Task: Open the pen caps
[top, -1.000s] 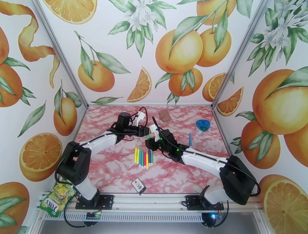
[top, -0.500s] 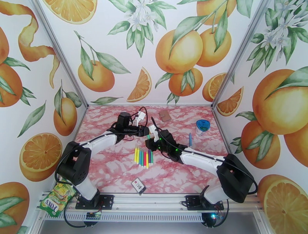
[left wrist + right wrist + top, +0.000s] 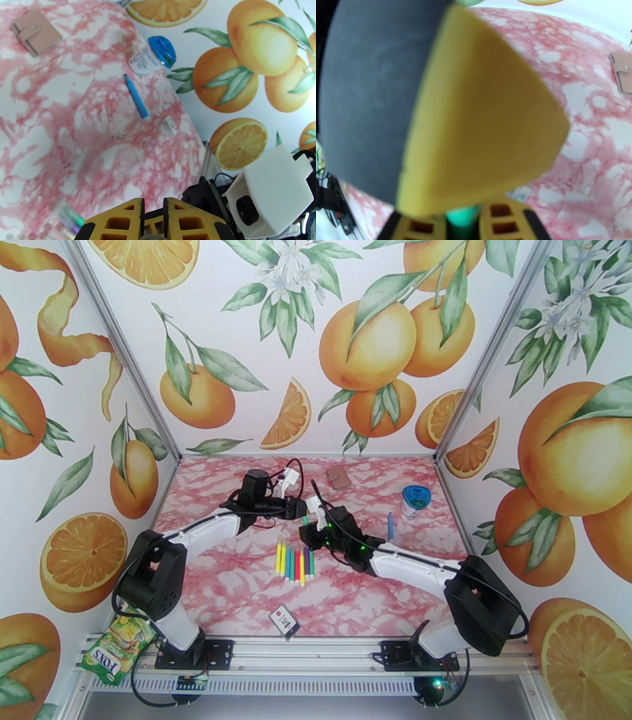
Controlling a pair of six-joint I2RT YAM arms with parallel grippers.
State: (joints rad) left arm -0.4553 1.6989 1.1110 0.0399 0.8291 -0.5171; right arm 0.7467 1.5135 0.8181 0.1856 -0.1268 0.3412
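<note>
**Pincers tip to tip over the desk, the right one closed on a green pen**

In the top view the left pincer [image 3: 302, 512] and the right pincer [image 3: 310, 534] are seen tip to tip above the middle of the pink marbled desk [image 3: 229, 587]; a short stretch of a green pen [image 3: 305, 521] is seen between them. In the right wrist view the green pen [image 3: 463, 223] is pressed between the two yellow fingers [image 3: 505, 221], which are drawn in against it on both sides; the right pincer is thus clamped on the green pen. Its cap cannot be told from its barrel, since a large blurred yellow-and-black shape [image 3: 434, 98] is set across it close to the lens. In the left wrist view the left pincer's fingers [image 3: 132, 217] are brought together, with only a thin slit left; what is gripped there, if anything, cannot be told.

The remaining pens [image 3: 294, 562], on which the pen caps would sit, are laid in a tight row on the desk, just nearer the bases than the pincers; the caps are too small to be told from the barrels. A blue pen [image 3: 389, 526] is laid apart on the right, near a blue-lidded container [image 3: 415, 499]; a tan wallet [image 3: 340, 477] is laid towards the far edge; a black-and-white card [image 3: 285, 622] is laid near the front edge.
</note>
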